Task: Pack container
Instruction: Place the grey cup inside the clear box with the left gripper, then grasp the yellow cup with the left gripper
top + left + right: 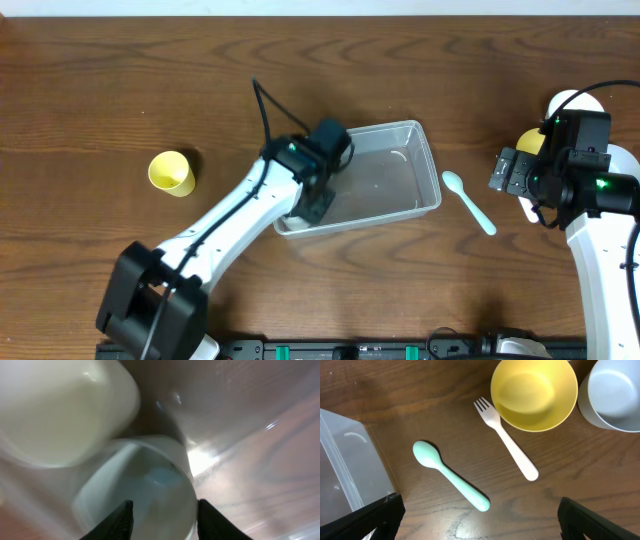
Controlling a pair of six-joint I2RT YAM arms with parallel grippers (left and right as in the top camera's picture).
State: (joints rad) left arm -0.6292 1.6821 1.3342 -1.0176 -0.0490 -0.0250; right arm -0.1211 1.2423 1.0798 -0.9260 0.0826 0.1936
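The container is set mid-table, long axis left to right. The left gripper is seen inside its near-left corner, jaws parted over a pale cup. The spoon is found just off its right end, beneath the right gripper, spread wide and empty.

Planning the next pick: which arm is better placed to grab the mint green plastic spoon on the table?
Right, likely. The open right end effector hovers near the mint green plastic spoon beside the clear rectangular plastic container; the left end effector is inside that container, over a pale cup.
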